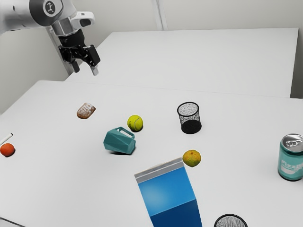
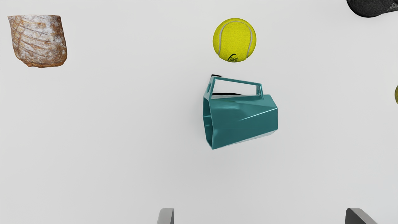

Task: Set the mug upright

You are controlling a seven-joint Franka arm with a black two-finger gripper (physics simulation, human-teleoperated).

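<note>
Clock laid over the exterior view, mug at centre, twelve toward the far edge.

Teal faceted mug (image 1: 120,142): lying on its side on the smooth white tabletop (image 1: 61,179), mouth facing roughly nine to ten, base roughly four. Its angular teal handle (image 2: 238,81) points about one, toward a fuzzy yellow-green tennis ball (image 1: 135,123), which sits near the mug, apart from it.

Black two-finger gripper (image 1: 85,71): at eleven, raised above the tabletop and well apart from the mug. Fingers spread wide, empty between them; wrist view has the mug out ahead of the fingertips.

Others, round the dial:
- Between two and three: round black wire-mesh cup (image 1: 190,126), upright.
- Three, far out: teal metal drink can (image 1: 290,161), upright.
- Between three and four: round yellow-orange fruit (image 1: 191,158).
- Four: second round mesh container (image 1: 230,222), partly in view.
- Between four and five: blue carton with grey top edge (image 1: 168,194).
- Nine: small round orange-red object (image 1: 7,150), a thin white stick (image 1: 5,138) near it.
- Between ten and eleven: brown, flour-dusted bread chunk (image 1: 86,110).
</note>
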